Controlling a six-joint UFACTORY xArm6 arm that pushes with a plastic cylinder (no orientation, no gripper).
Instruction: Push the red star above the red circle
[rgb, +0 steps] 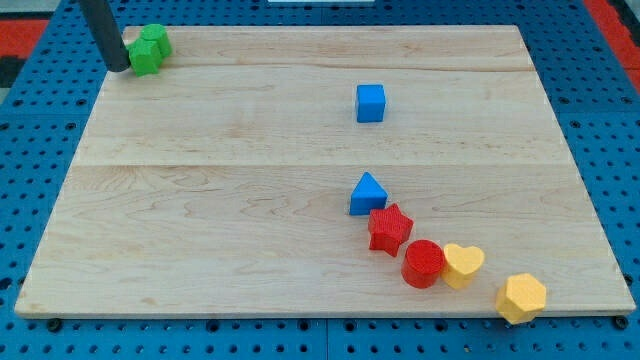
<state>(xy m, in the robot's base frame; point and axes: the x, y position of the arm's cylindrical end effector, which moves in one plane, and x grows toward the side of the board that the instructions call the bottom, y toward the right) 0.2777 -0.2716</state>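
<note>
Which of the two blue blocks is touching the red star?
The blue triangle, lower on the board, sits right against the red star at its upper left. The blue cube stands alone, well toward the view's top.

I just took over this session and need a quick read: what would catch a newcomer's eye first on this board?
Most striking is the chain of blocks running diagonally at the view's lower right: blue triangle, red star, red circle, yellow heart, with a yellow hexagon set slightly apart. Far away, at the view's top left, my tip sits just left of the green block. A lone blue cube stands upper centre.
</note>
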